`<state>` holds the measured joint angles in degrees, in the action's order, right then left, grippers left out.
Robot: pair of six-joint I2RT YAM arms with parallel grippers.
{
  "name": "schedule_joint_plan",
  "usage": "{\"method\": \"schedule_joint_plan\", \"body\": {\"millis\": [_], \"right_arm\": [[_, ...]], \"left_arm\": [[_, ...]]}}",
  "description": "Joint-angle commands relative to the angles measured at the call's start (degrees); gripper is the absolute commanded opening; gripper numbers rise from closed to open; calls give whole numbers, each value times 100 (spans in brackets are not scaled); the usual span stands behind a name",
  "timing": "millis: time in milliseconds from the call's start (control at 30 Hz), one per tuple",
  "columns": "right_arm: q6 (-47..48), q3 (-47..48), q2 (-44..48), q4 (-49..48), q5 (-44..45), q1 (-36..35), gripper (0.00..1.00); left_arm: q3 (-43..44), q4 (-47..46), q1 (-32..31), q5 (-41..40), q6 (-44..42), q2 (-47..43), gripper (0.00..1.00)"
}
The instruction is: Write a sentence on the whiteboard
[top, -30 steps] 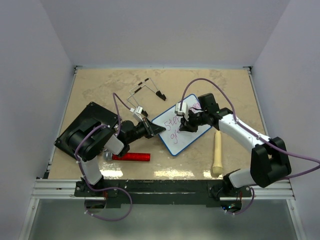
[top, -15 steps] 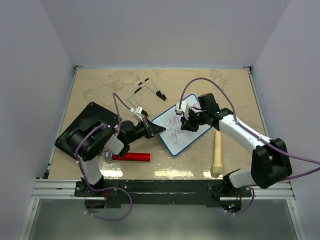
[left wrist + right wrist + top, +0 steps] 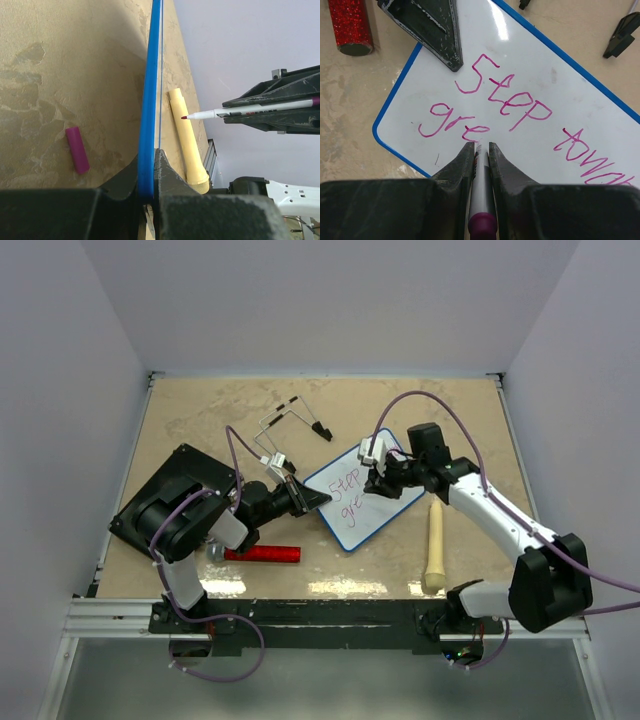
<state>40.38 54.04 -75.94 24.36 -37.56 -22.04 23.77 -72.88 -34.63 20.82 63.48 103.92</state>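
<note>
Because a light board would skid under a pen, we find the worktop [image 3: 200,410] carrying the whiteboard [image 3: 375,512] about its middle, turned corner-on to the near edge. The left gripper [image 3: 316,498] is clamped shut on the blue rim at the board's left corner, plainly to pin it. The right gripper [image 3: 480,145] reaches in from the right side, its jaws closed narrow around a marker [image 3: 250,111] that lies along the fingers so the point leads. The sentence [image 3: 515,105] runs in purple-pink, with "Step towa…" on the upper line and "gre" begun below. In the left wrist view the nib [image 3: 184,117] stands clear of the board face, so we judge the pen lifted between letters. The next stroke calls for a soft touchdown just after that last "e".
</note>
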Motion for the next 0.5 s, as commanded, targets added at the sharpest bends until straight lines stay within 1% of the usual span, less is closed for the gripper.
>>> {"method": "schedule_joint_plan", "body": {"millis": [0,167,467], "right_arm": [[110,72,106,-80,-339,138,0],[110,36,1,-116,-471,305,0],[93,-16,-87,-186,-638,402,0]], "left_arm": [[-13,-1343,-26,124,-152,6,0],[-13,-1351,-26,115,-161,6,0],[-21,-1369,-26,124,-161,14,0]]}}
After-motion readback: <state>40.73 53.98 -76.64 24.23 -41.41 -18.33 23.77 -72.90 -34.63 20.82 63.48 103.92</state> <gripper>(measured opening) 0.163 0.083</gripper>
